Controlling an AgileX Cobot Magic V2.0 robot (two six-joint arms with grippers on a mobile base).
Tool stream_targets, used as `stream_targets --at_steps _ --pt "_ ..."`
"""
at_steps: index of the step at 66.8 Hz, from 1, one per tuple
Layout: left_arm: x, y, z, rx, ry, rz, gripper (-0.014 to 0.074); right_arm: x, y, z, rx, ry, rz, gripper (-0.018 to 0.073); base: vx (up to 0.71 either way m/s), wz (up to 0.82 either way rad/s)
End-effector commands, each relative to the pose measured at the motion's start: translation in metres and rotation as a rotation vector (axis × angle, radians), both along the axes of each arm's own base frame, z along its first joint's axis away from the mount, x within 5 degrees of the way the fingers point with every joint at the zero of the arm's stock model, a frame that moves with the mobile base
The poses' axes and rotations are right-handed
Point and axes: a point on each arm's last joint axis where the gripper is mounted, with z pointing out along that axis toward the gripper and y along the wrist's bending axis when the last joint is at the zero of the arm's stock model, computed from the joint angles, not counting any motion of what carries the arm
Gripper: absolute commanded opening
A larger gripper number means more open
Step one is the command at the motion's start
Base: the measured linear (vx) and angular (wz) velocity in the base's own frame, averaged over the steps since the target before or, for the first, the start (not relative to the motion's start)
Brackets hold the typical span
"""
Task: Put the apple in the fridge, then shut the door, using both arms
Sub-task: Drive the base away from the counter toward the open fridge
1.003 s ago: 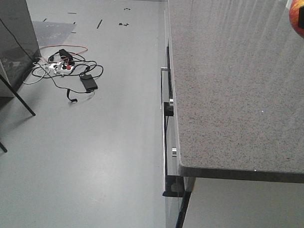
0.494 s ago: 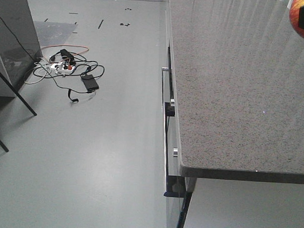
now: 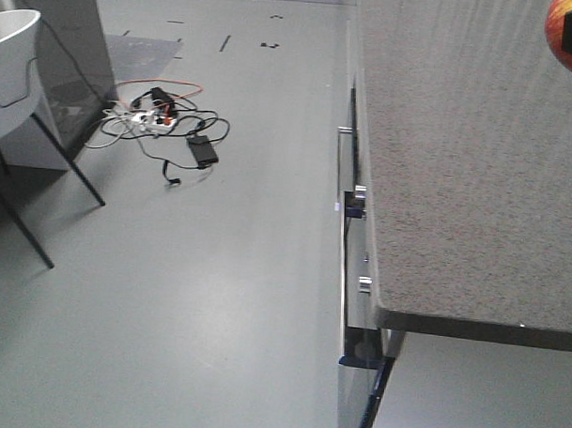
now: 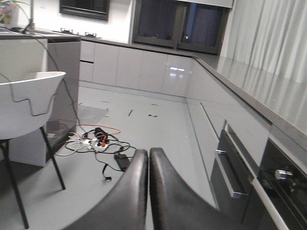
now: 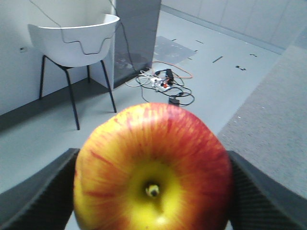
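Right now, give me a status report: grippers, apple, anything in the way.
Left gripper shut, empty. Right gripper shut on the apple. White chair and cable tangle ahead, to the left.

Glossy apple (image 5: pixel 153 167), speckled counter (image 3: pixel 476 164)

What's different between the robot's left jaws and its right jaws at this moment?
The left jaws are pressed shut against each other, while the right jaws stand wide apart. The left jaws hold nothing; the right jaws clamp the apple from both sides. Both pairs are dark and look out over the grey floor.
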Motion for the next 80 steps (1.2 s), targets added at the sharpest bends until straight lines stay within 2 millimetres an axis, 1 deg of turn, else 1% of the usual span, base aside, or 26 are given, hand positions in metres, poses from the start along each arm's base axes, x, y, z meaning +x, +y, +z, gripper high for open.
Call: stream_targets --at_steps 1,80 --pt "-0.0009 0.0003 0.0125 -0.004 -0.086 0.0 -0.0007 -0.0049 0.0004 0.0148 0.041 -0.092 -0.016 0.0193 -0.06 0.28" --pt "-0.0009 0.0003 0.0125 -0.004 -0.086 0.0 -0.0007 -0.0049 0.0004 0.0148 0.041 -0.092 -0.016 0.0193 -0.04 0.37"
